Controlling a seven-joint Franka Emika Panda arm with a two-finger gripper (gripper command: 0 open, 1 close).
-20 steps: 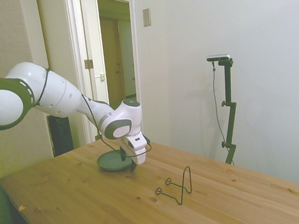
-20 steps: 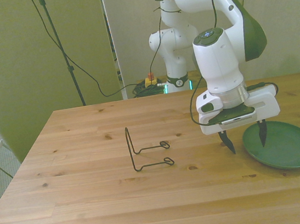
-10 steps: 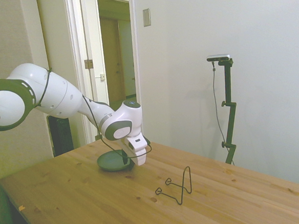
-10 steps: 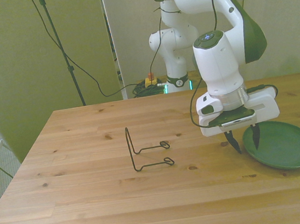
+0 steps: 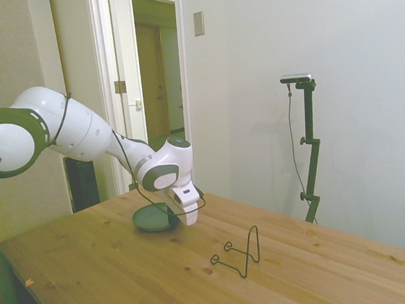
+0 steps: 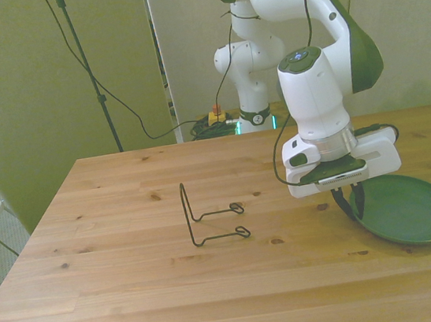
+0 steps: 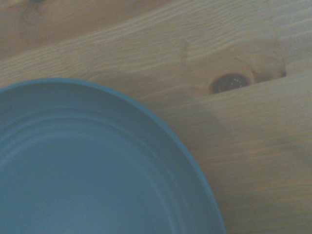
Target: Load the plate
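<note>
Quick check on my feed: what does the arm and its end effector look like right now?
A glossy white jointed arm with dark green-grey joint caps. A thin black cable loops along it to the wrist. The end effector is a wide white block with a dark slotted strip on its face and two slim black fingers.

Pale walls [image 5: 349, 37]; open doorway [image 5: 156, 72]; wooden table [image 6: 138, 298]

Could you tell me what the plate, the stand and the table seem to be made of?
Plate: probably glazed ceramic or plastic, dark green, smooth, faint concentric rings.
Stand: thin black bent wire, likely metal.
Table: wooden planks, light finish, with visible grain and knots.
</note>
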